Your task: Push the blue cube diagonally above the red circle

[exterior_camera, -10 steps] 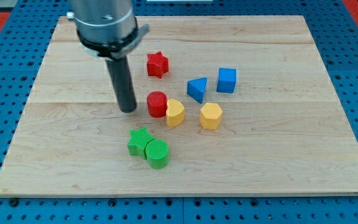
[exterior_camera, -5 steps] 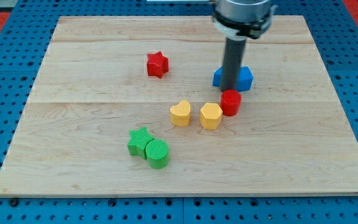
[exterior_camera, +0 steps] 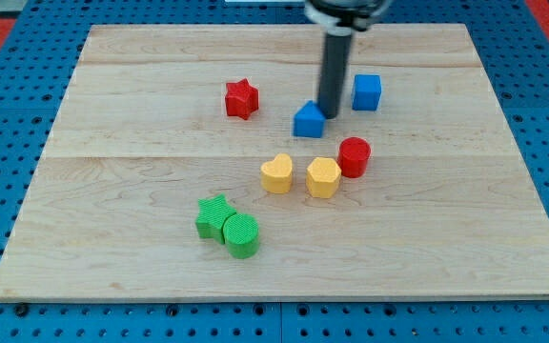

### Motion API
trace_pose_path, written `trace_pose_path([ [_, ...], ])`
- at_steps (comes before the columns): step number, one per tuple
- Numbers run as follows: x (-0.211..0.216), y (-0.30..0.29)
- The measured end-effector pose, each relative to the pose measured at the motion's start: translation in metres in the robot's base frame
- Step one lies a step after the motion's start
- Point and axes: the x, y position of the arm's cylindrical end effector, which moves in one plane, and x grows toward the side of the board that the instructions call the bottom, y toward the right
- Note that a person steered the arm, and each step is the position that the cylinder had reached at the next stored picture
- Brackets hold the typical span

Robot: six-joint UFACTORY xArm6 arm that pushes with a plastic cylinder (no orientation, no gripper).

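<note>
The blue cube point(exterior_camera: 367, 91) sits on the wooden board, up and slightly right of the red circle point(exterior_camera: 354, 156). The blue triangle block point(exterior_camera: 309, 120) lies left of the cube. My tip point(exterior_camera: 331, 115) stands between the two blue blocks, touching or nearly touching the triangle block's right side, with a small gap to the cube. The red circle lies below and right of the tip, against the yellow hexagon point(exterior_camera: 323, 177).
A red star point(exterior_camera: 241, 98) lies to the left. A yellow heart point(exterior_camera: 276, 173) sits left of the yellow hexagon. A green star point(exterior_camera: 215, 215) and a green circle point(exterior_camera: 242, 234) touch each other lower left. The board point(exterior_camera: 112, 171) lies on a blue pegboard.
The rod moved from left of the red circle across to the blue blocks. The red circle went right past the yellow hexagon. The cube shifted up right, the triangle shifted up.
</note>
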Motion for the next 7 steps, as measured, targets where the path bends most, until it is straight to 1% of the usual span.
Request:
trace_pose_path([
  [1,-0.006,0.049],
  [2,-0.026,0.153],
  [3,-0.053,0.15],
  [4,-0.075,0.117],
  [5,-0.067,0.044],
  [6,-0.063,-0.013],
  [7,-0.063,-0.015],
])
